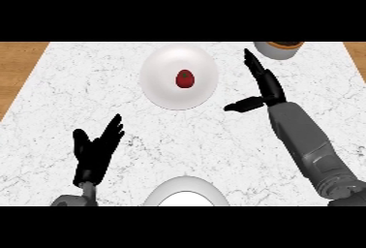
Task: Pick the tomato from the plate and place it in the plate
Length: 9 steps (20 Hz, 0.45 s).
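On far plate (160, 68): tomato (185, 79), red w/ green top, approx at plate's middle, apart from both hands.
Far plate: white, round, on marble counter (71, 82), toward its far side.
Right hand (266, 82): just right of far plate, not touching it; fingers straight, pointing away; thumb stuck out toward plate; holds nothing.
Left hand (97, 150): well apart from far plate, nearer & to its left; fingers straight, spread, pointing up; holds nothing.
Near plate (159, 193): white, straight below far plate at view's lower edge, only partly in view; btwn the two forearms.
Pot (280, 50): right of & beyond far plate; pale w/ dark brown inside, partly out of view.
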Motion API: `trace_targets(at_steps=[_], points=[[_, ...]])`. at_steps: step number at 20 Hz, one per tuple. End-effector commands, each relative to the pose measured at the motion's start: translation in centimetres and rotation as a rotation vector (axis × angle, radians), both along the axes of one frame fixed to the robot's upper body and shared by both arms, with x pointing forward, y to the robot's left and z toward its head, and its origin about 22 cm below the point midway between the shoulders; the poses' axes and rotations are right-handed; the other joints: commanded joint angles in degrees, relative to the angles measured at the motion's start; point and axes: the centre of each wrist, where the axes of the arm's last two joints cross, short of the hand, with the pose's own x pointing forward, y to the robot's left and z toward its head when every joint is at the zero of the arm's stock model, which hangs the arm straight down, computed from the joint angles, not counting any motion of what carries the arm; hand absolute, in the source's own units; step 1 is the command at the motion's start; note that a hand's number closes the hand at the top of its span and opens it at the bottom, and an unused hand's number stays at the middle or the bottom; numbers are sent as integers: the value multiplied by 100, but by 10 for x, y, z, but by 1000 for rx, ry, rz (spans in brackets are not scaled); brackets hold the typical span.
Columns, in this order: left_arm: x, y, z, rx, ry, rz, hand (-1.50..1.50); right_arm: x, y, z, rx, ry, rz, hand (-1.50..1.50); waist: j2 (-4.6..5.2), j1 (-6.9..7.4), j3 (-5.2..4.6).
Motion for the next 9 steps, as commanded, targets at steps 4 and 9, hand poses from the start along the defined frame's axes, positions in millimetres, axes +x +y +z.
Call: trace_targets(at_steps=[4,9], points=[[0,17,2,-10,25,13,0,-25,-37,-30,-65,4,33,-150,-35,-95,-2],[-22,13,-15,-10,29,8,0,-25,-14,-34,-72,23,32,-150,-60,-127,-5]])
